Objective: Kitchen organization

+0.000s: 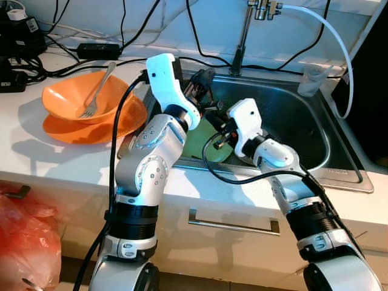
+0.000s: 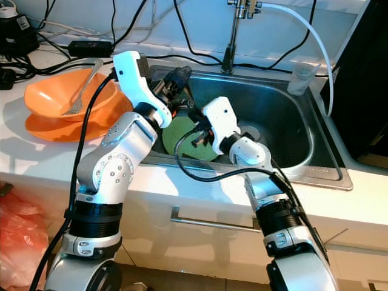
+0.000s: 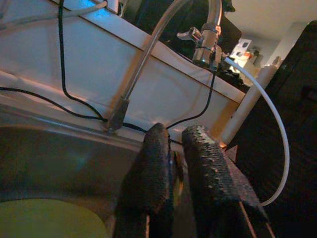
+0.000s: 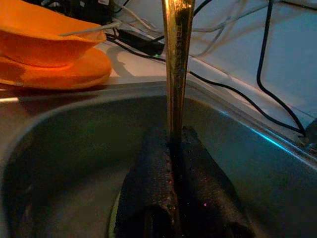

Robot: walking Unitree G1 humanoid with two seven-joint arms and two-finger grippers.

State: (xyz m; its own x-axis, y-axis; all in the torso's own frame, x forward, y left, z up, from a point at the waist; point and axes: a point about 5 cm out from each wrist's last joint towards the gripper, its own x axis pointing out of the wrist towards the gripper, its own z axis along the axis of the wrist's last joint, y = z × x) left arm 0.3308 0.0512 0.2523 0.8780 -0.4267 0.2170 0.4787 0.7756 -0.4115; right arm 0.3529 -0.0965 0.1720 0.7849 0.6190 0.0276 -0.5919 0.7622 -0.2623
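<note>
1. The head views show a steel sink (image 1: 315, 130) set in a white surface (image 1: 73, 163). A green plate (image 1: 206, 142) lies in the sink's left part. Left of the sink, an orange bowl (image 1: 76, 97) sits on an orange plate (image 1: 91, 130), with a fork (image 1: 97, 91) resting in the bowl.
2. The right wrist view adds a gold-coloured utensil handle (image 4: 177, 64) rising from between the right claw's (image 4: 174, 198) fingers, which are clamped on it.
3. The left wrist view shows the left claw (image 3: 179, 173) with fingers nearly together, something gold-coloured between them, pointing toward the faucet (image 3: 148, 54) at the sink's far edge.
4. No readable writing.
</note>
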